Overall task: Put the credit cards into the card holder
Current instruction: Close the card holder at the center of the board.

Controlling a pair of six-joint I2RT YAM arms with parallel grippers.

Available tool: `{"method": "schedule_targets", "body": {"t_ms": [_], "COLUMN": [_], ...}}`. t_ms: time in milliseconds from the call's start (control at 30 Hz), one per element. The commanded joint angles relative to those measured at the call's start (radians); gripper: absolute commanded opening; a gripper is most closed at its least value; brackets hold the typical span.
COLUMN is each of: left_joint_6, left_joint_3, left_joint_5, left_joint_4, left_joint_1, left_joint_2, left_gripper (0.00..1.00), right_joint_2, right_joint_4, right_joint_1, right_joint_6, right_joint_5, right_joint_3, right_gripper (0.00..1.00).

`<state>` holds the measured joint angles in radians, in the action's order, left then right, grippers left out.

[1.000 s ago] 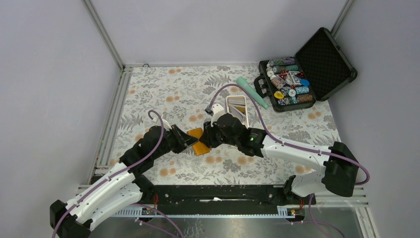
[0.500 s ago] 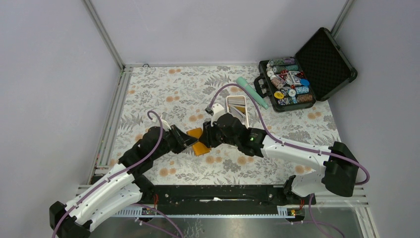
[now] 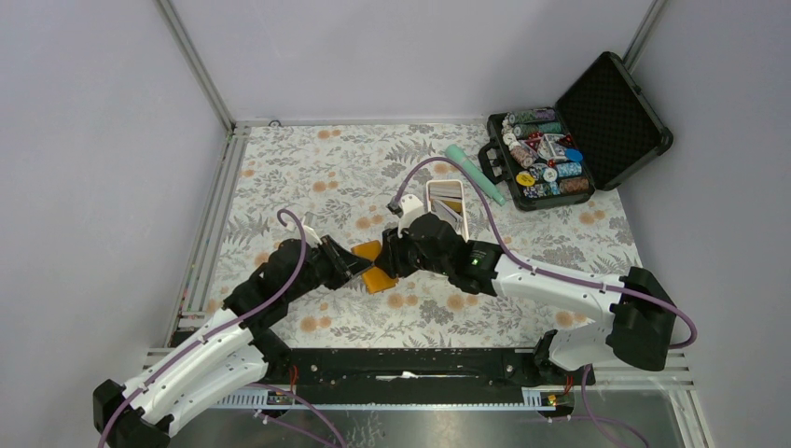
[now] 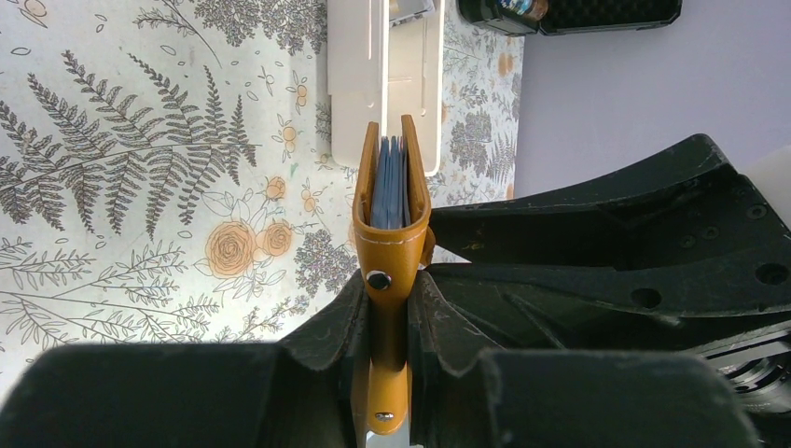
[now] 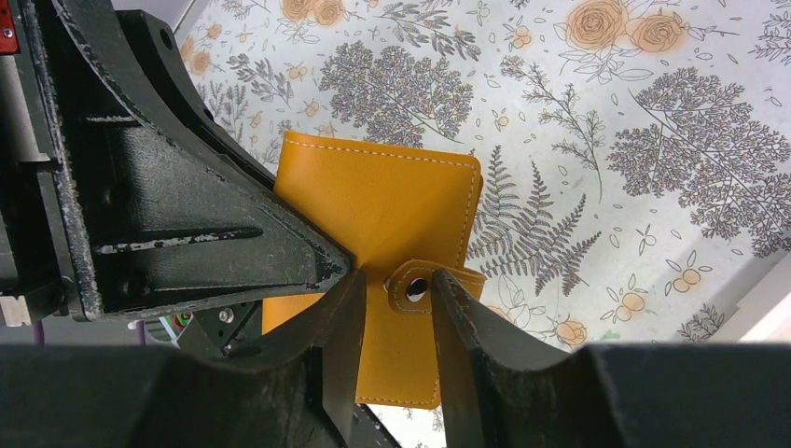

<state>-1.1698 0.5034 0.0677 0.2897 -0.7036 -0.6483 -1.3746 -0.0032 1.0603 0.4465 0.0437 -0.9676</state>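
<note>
Holding the card holder [image 4: 390, 201] on edge over the desk [image 4: 140, 187], clamped firmly in the left gripper [image 4: 390, 285]. Covers nearly shut, blue pockets edge-on between; impossible to tell whether any credit cards sit inside. Right gripper [image 5: 399, 280] with jaws apart, straddling the snap tab [image 5: 420, 289]. Judging by tan contents in the white tray [image 4: 345, 75] beyond, probably more loading left.

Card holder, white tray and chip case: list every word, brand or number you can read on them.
Card holder: no text, plain orange cover with stitching and a snap.
White tray: no text visible.
Chip case: markings on the chips too small to read.
</note>
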Motion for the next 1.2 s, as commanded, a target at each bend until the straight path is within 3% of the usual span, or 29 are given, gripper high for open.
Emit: {"method": "schedule_targets", "body": {"t_ms": [0,1167], "left_joint_6": [-0.019,-0.028], "left_joint_3": [0.001,-0.025], "left_joint_5": [0.015,0.026], "left_joint_4": [-0.099,-0.147], "left_joint_1": [-0.005,-0.005], "left_joint_2": [0.006,-0.002], "left_gripper": [0.00,0.00], "right_joint_2": [0.046,0.086], "right_joint_4": [0.059,0.095], "right_joint_1": [0.012,0.012], "right_joint_6": [0.025,0.047], "right_joint_5": [-0.025,-0.073], "right_joint_3": [-0.015,0.006], "right_gripper": [0.40,0.40]}}
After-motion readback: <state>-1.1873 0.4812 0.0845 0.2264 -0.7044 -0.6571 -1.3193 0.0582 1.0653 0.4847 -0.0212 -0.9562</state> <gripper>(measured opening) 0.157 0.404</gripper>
